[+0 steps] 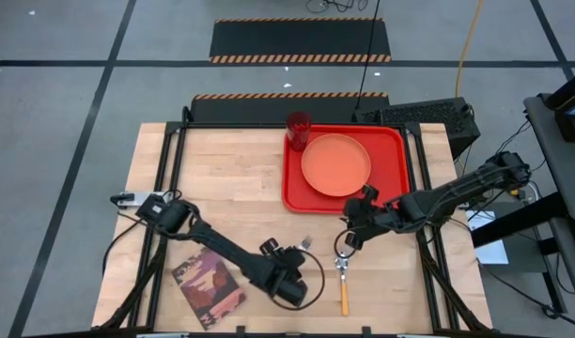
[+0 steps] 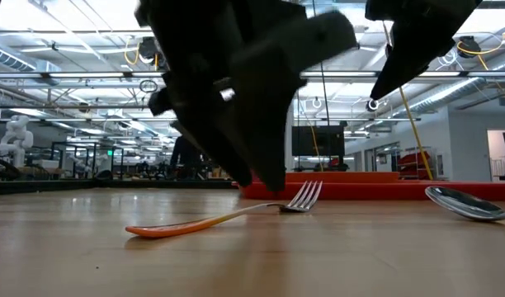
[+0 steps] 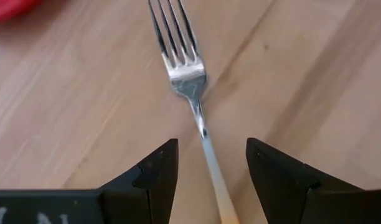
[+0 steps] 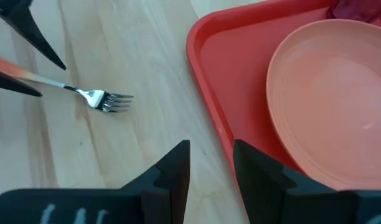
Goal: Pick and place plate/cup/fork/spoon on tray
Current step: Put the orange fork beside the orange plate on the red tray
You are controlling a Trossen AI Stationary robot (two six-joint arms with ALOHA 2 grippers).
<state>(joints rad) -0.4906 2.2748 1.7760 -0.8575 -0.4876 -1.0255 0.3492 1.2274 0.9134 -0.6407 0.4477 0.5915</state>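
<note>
The fork lies on the bare wood near the table's front, tines toward the tray; it also shows in the high view and the low view. My left gripper is open, one finger on each side of the fork's handle, apart from it. The spoon lies on the wood to the right of the fork. My right gripper hovers open and empty above the wood, near the tray's front edge. The orange plate and the dark red cup stand on the red tray.
A maroon patterned book lies at the table's front left. The two arms are close together at the table's front middle. Bare wood lies left of the tray. In the low view the spoon's bowl lies right of the fork.
</note>
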